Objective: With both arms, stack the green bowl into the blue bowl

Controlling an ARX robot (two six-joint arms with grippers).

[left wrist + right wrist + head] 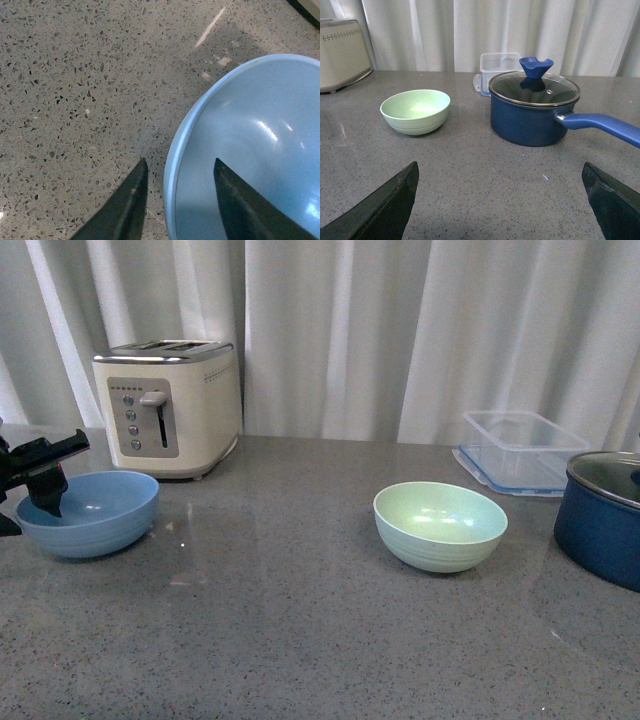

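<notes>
The blue bowl (100, 515) stands at the left of the grey counter. My left gripper (30, 510) is open and straddles that bowl's left rim. In the left wrist view the left gripper (180, 161) has one finger inside the blue bowl (260, 150) and one outside, neither touching the rim. The green bowl (440, 525) sits upright and empty, right of centre. My right gripper (500, 165) is open wide and low over bare counter, with the green bowl (415, 111) well ahead of it. The right arm does not show in the front view.
A cream toaster (170, 405) stands behind the blue bowl. A clear lidded container (520, 450) is at the back right. A navy pot (605, 515) with a glass lid stands at the right edge, its handle (605, 125) jutting out. White curtains hang behind.
</notes>
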